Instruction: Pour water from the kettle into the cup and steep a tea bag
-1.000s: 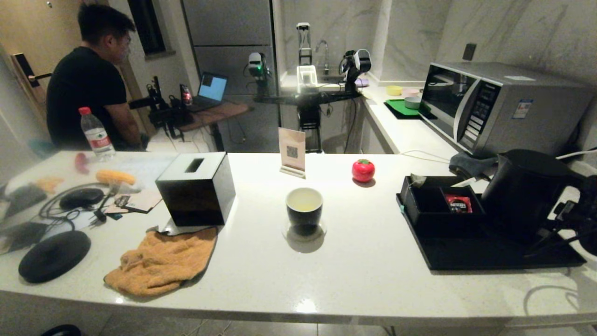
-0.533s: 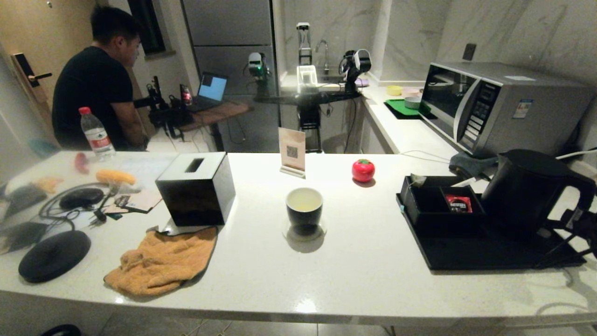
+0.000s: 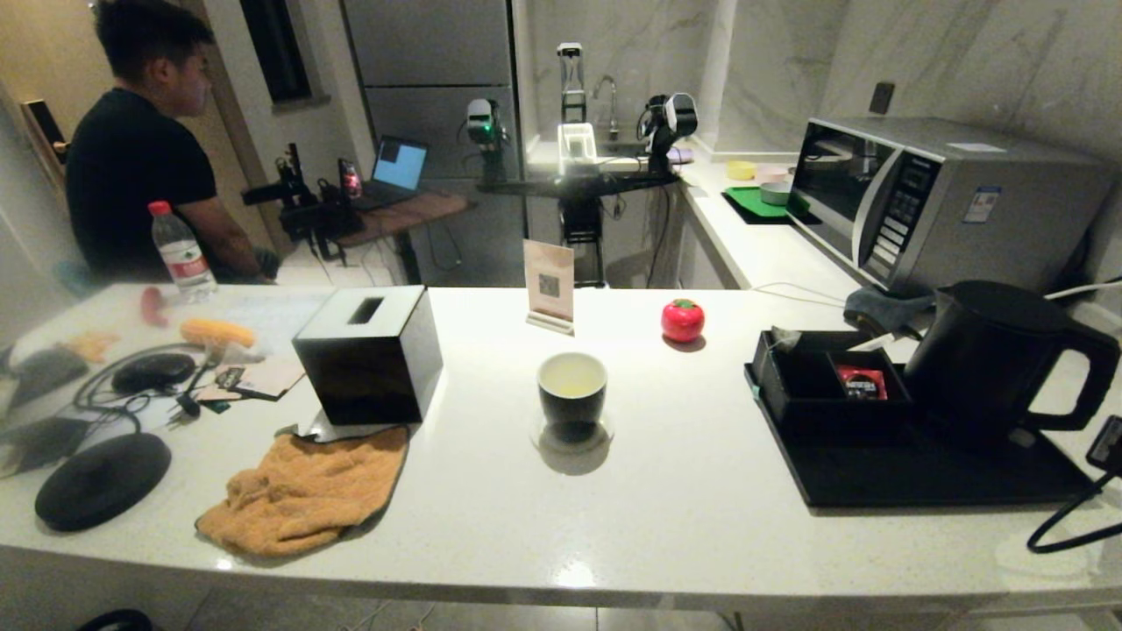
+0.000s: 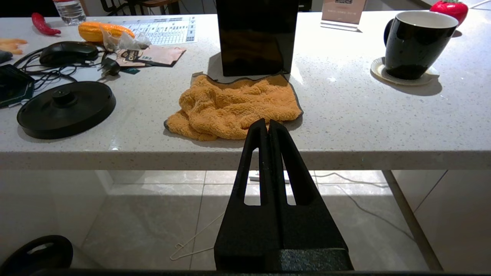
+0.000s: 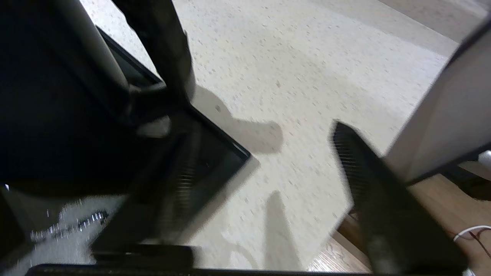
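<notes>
The matte black kettle stands on a black tray at the right, its loop handle free. The black cup, white inside, sits on a small coaster at the counter's middle. A tiny grey-green tea bag lies at the far corner of the tray's black organizer. My right gripper is open over the bare counter just beside the tray's corner, with the kettle's handle close by. My left gripper is shut and empty, low in front of the counter edge, before the orange towel.
A black square box, an orange towel and the kettle's round base are on the left. A red sachet lies in the organizer. A red tomato-shaped thing, a card stand and a microwave stand behind.
My right gripper has drawn back from the kettle's handle to the right, almost out of the head view. The kettle stays on the tray. The person at the back has shifted.
</notes>
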